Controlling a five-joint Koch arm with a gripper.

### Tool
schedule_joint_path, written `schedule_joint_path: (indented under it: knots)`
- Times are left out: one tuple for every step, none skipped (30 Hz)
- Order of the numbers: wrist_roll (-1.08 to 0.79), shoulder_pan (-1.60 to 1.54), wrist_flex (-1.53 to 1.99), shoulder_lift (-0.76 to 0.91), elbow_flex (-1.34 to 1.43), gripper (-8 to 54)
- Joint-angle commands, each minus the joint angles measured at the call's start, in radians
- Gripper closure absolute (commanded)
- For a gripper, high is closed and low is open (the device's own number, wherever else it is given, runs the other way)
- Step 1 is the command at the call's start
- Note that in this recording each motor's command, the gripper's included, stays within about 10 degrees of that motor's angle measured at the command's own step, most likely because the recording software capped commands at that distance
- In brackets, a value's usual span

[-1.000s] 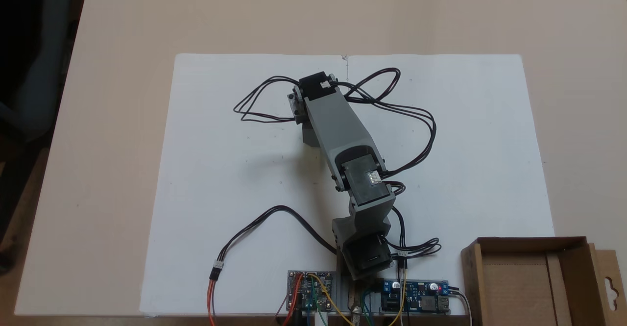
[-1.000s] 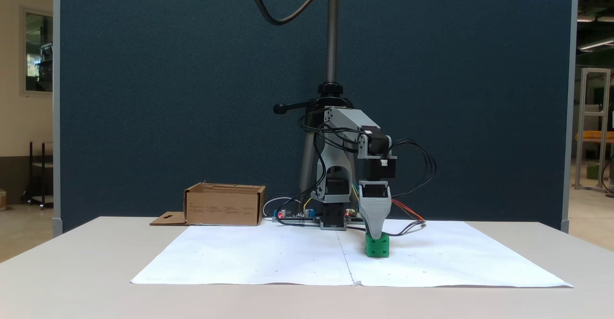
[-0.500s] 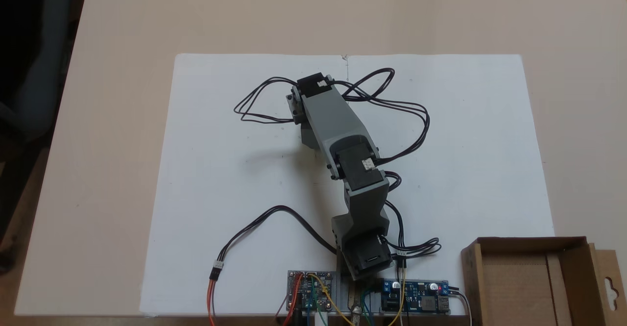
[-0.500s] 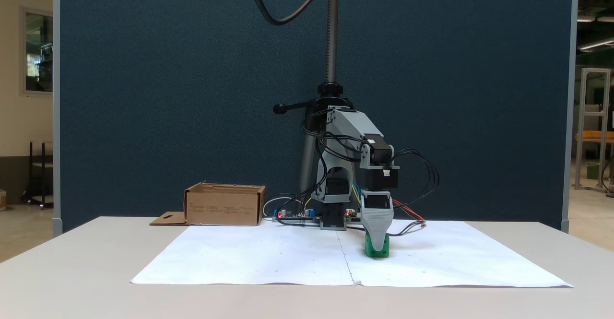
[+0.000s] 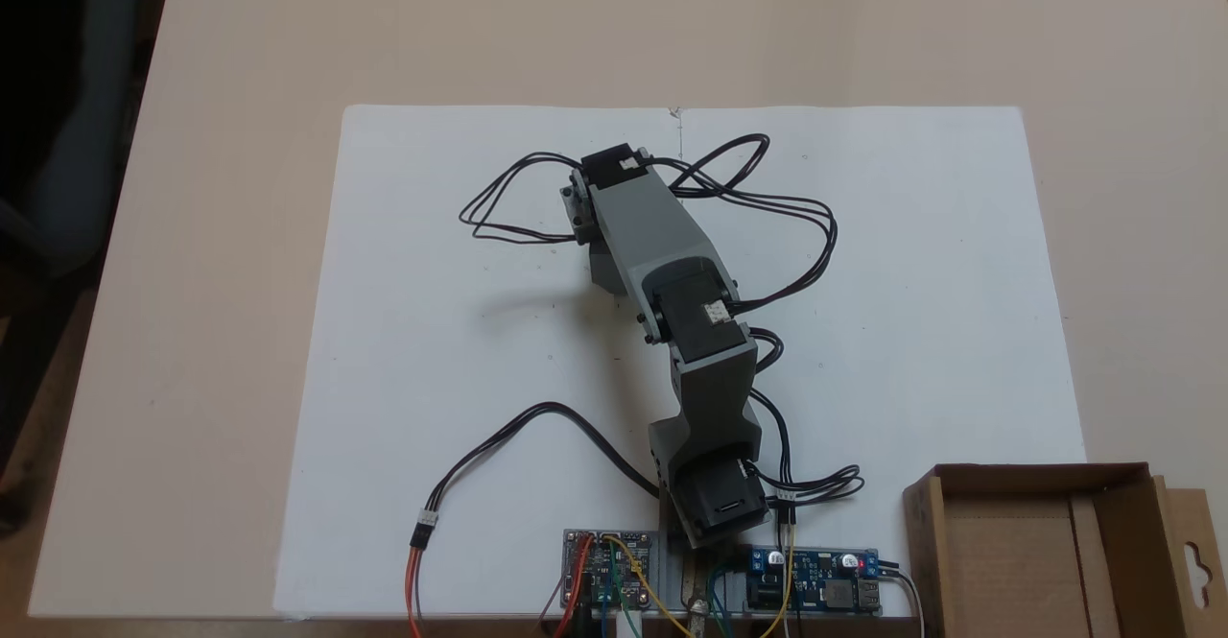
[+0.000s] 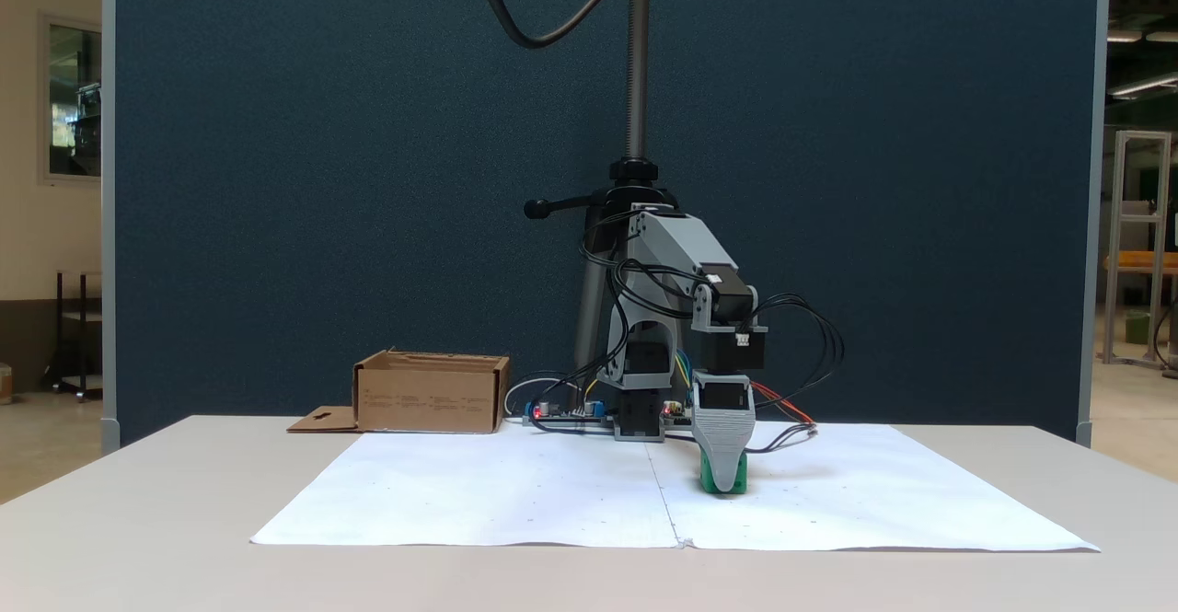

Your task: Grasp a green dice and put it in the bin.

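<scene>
The green dice (image 6: 706, 481) rests on the white paper, right of the sheet's centre seam. My gripper (image 6: 724, 483) points straight down over it, and its grey front jaw covers most of the cube's near face, leaving green at both edges. The jaws stand one behind the other, so their gap does not show. From above, the grey arm (image 5: 652, 235) hides the dice. The bin (image 6: 431, 396) is an open brown cardboard box beside the arm's base, seen from above at the lower right (image 5: 1046, 473), with nothing visible inside it.
White paper (image 5: 432, 331) covers the middle of the beige table. Two circuit boards (image 5: 609, 566) (image 5: 815, 590) and loose black cables (image 5: 508, 201) lie around the arm's base. A camera stand pole (image 6: 635, 51) rises behind the arm, before a dark blue panel.
The arm has folded lower and the gripper has come down from just above the dice to around it. The dice has stayed in place.
</scene>
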Motion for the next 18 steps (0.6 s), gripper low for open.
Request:
schedule_joint_path:
  knots:
    - [0.063,-0.018,-0.008,0.006,-0.017,6.0]
    - [0.063,-0.018,-0.008,0.006,-0.017,6.7]
    - [0.063,-0.018,-0.009,0.006,-0.017,6.7]
    - [0.063,-0.018,-0.009,0.006,-0.015,6.8]
    - [0.063,-0.018,-0.009,0.005,-0.012,7.6]
    - [0.063,-0.018,-0.011,0.005,-0.011,9.7]
    - [0.063,-0.018,-0.011,0.005,-0.011,11.8]
    - [0.063,-0.018,-0.011,0.005,-0.009,12.3]
    - [0.063,-0.02,-0.011,0.006,-0.003,12.7]
    - [0.063,-0.02,-0.011,0.006,0.006,14.1]
    - [0.063,-0.02,-0.011,0.006,0.009,15.1]
    - [0.063,-0.018,-0.011,0.006,0.009,15.3]
    - [0.064,-0.018,-0.011,0.006,0.014,17.1]
    - [0.064,-0.02,-0.009,0.006,0.02,19.1]
    - [0.064,-0.018,-0.011,0.008,0.023,20.0]
    - [0.064,-0.017,-0.011,0.008,0.023,21.5]
    - [0.075,-0.017,-0.006,0.008,0.025,23.9]
    - [0.089,-0.015,-0.002,0.008,0.025,26.5]
